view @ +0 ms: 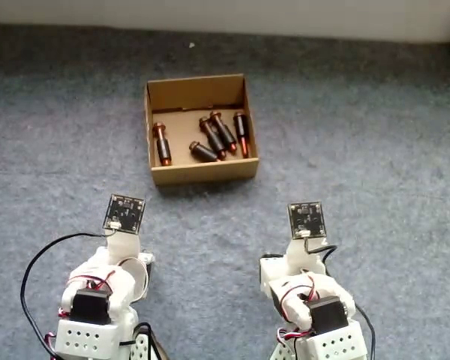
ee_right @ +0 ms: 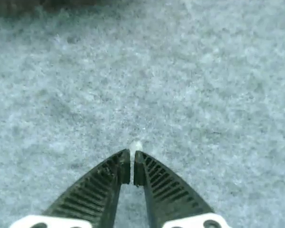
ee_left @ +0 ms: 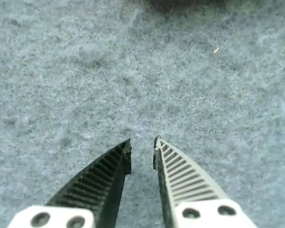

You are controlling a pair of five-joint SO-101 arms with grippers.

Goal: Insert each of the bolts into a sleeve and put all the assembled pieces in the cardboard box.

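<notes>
Left hand (ee_left: pixel 142 145) ajar, right hand (ee_right: pixel 132 159) closed, well short of cardboard box (view: pixel 202 172).

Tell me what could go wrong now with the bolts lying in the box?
The assembled pieces lie loose in the open cardboard box, so a bump might shake one apart. From above I cannot tell whether each is pushed fully together. The black cable looping beside an arm might snag when that arm moves.
</notes>
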